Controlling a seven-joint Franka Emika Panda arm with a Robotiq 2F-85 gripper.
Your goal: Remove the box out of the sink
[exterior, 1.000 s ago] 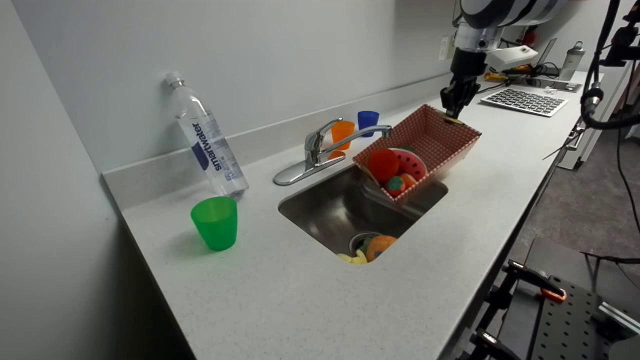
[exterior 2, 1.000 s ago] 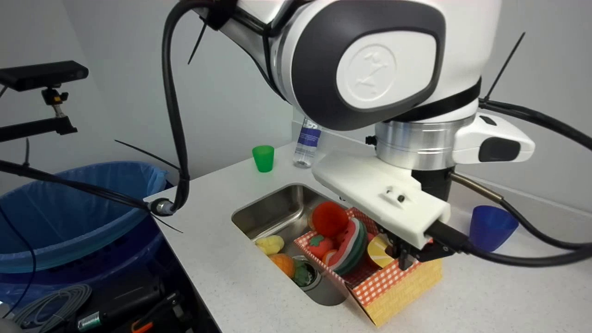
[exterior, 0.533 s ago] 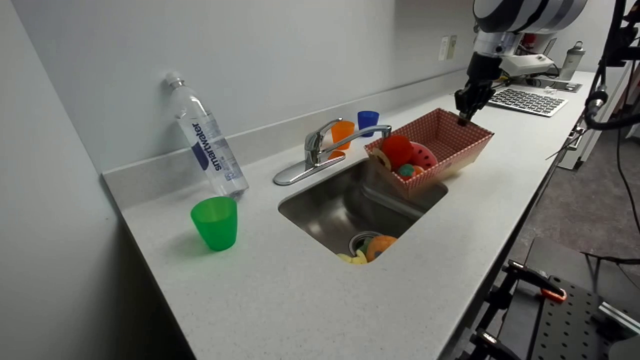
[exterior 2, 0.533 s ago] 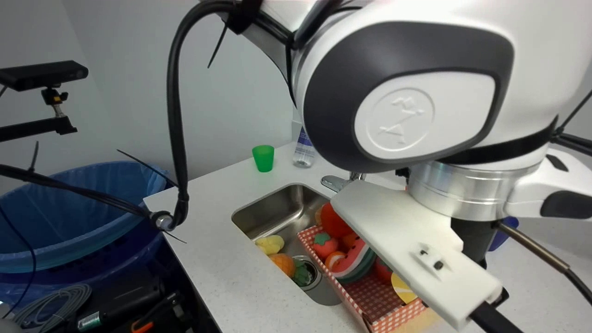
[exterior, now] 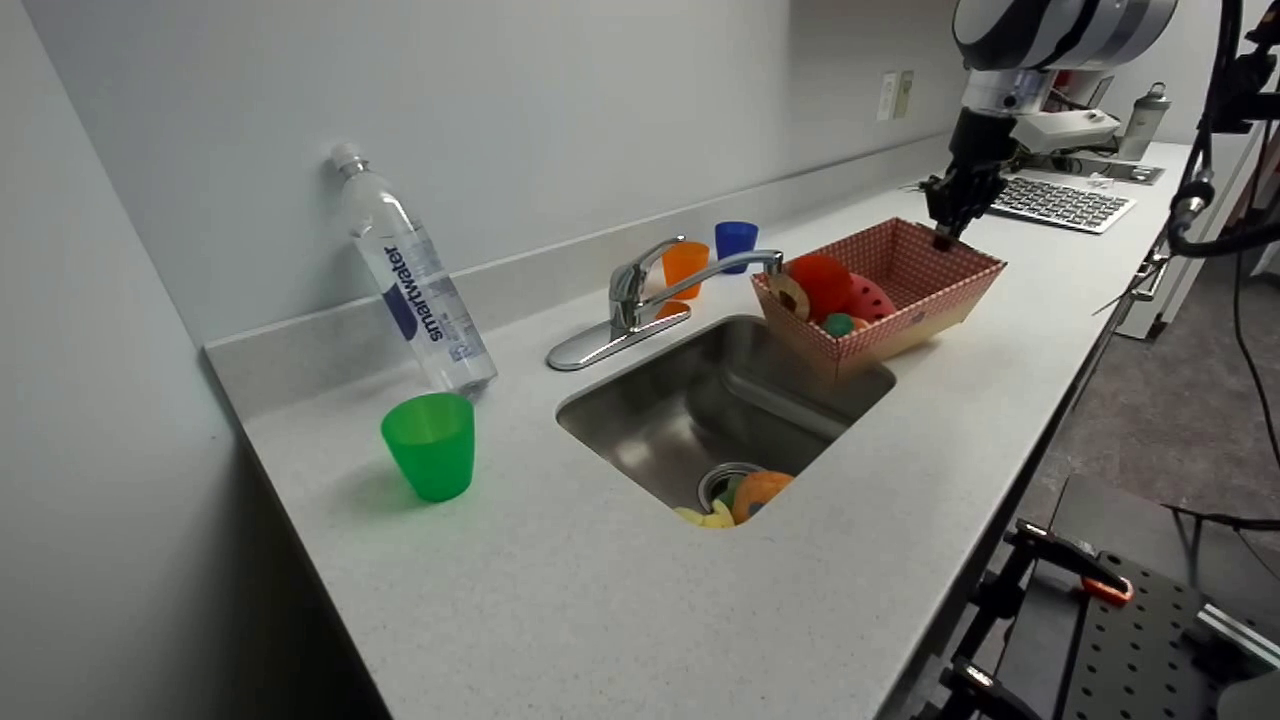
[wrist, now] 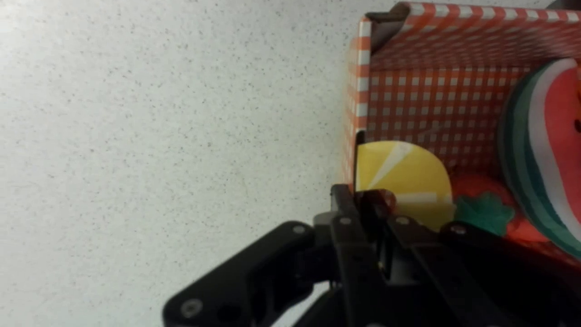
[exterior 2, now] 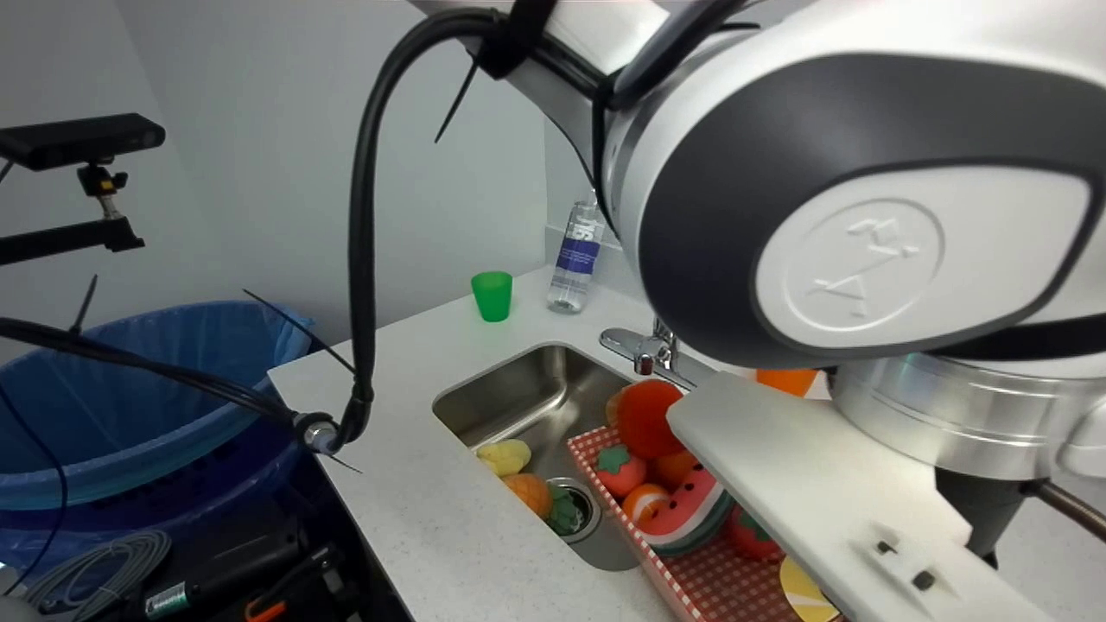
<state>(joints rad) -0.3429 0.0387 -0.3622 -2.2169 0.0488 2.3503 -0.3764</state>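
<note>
The red-and-white checked box [exterior: 905, 335] is tilted slightly, one end above the sink [exterior: 680, 430] and the other above the counter. It also shows in the wrist view [wrist: 422, 100] and, partly behind the arm, in an exterior view [exterior 2: 730, 583]. It holds toy food, including a red ball [exterior 2: 648, 419], a watermelon slice [wrist: 558, 150] and a yellow slice [wrist: 404, 170]. My gripper [exterior: 945, 242] is shut on the box's end wall. In the wrist view my gripper [wrist: 357, 195] has one finger outside the wall and one inside. The arm hides the fingers in an exterior view.
The faucet [exterior: 715, 268] spout ends close to the box's rim. An orange cup [exterior: 686, 268] and a blue cup [exterior: 736, 243] stand behind. A green cup [exterior: 432, 448], a bottle [exterior: 420, 285] and a keyboard [exterior: 1060, 205] are on the counter. A toy pineapple [exterior 2: 529, 494] lies in the sink.
My gripper and the box have moved together away from the sink's middle, toward the keyboard end of the counter. The box is more level than a second ago. The toys in the sink have not moved.
</note>
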